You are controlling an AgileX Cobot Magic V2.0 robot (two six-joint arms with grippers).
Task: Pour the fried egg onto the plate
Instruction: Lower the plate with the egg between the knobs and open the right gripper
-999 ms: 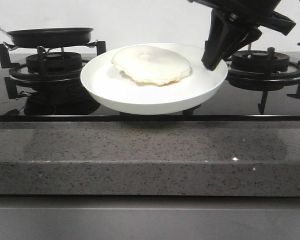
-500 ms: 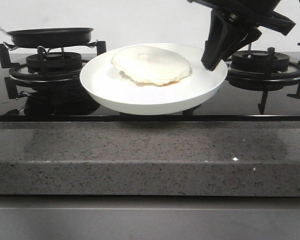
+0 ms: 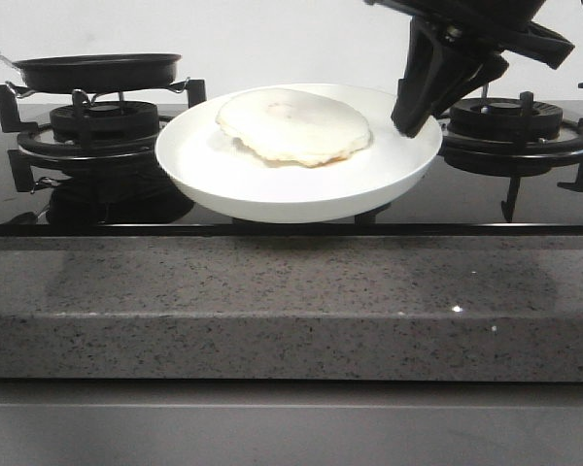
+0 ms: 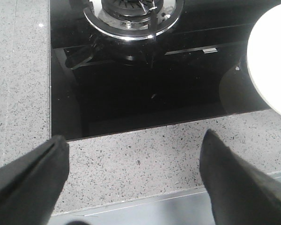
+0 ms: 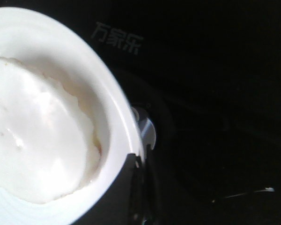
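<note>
**Front view: egg sits on the plate, right gripper at the rim**

Front view gives you the round, glossy white plate held off the black glass hob, with the pale fried egg lying flat on it, toward the back and well inside the rim. The black right gripper meets the plate's right rim, clamped on that edge. To the left, the small black frying pan sits on the left burner grate, clear of the plate's left edge. The right burner grate lies just behind the gripper. Below the plate's front edge you have the speckled grey stone counter.

Right wrist view adds what the front cannot: the egg's edge stops short of the plate wall, and a dark finger covers the rim.

Left wrist view shows you the left gripper with fingers spread wide, holding nothing, over the counter's edge, with the plate rim off to one side.
</note>
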